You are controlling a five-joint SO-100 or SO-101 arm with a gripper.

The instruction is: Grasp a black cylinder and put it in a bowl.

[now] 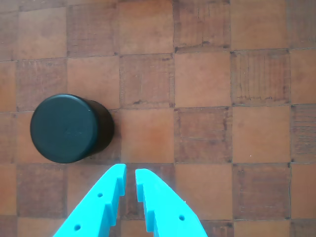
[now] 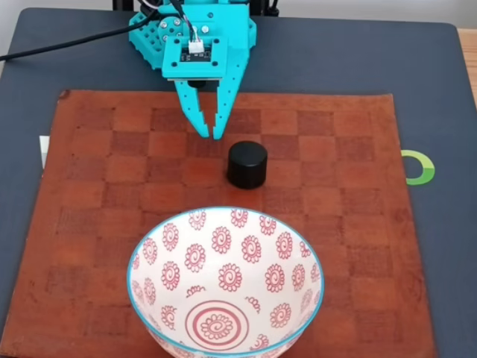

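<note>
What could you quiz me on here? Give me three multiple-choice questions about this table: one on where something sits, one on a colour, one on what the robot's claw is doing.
1. In the fixed view, where is the black cylinder?
A. inside the bowl
B. on the checkered mat, between the end effector and the bowl
C. off the mat, on the dark table

2. What colour are the patterns on the bowl?
A. green
B. red
C. black

3. What is the end effector doing?
A. clamped on the cylinder
B. holding the bowl's rim
C. nearly closed, holding nothing

Answers:
1 B: it stands on the checkered mat just ahead of the fingertips, with the bowl nearer the camera.
2 B: red spirals and rings on white.
3 C: the wrist view shows a narrow gap between the tips and the cylinder off to the left.
</note>
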